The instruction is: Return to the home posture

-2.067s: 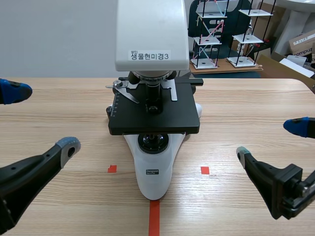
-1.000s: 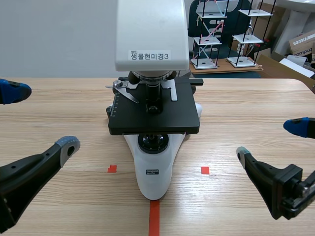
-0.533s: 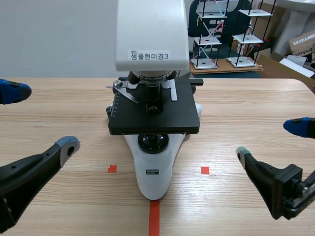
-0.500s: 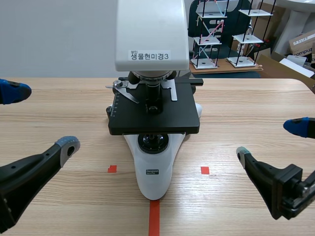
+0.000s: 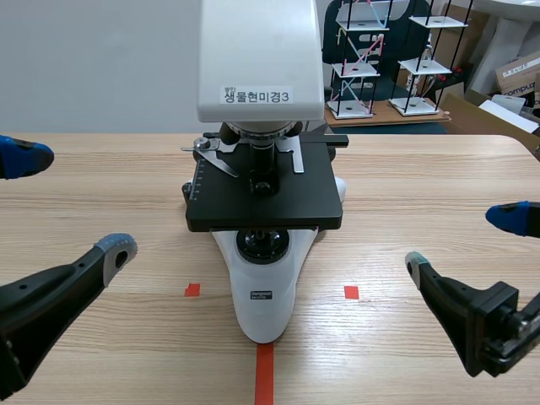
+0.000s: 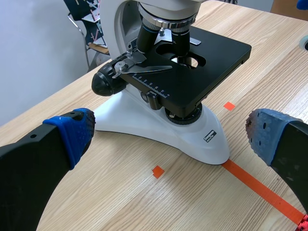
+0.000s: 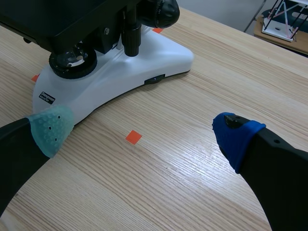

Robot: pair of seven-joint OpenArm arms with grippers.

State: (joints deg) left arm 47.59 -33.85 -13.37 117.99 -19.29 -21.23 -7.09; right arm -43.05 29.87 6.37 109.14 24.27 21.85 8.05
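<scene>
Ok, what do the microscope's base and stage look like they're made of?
Base: glossy white, smooth with soft highlights, so painted metal or moulded plastic; can't tell which. Stage: matte black, flat, crisp-edged, likely coated metal.

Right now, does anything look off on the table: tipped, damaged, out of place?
Nothing stands out. The microscope stands upright with its base flat on the table. The left gripper and right gripper are open, empty and clear of it on either side.
</scene>
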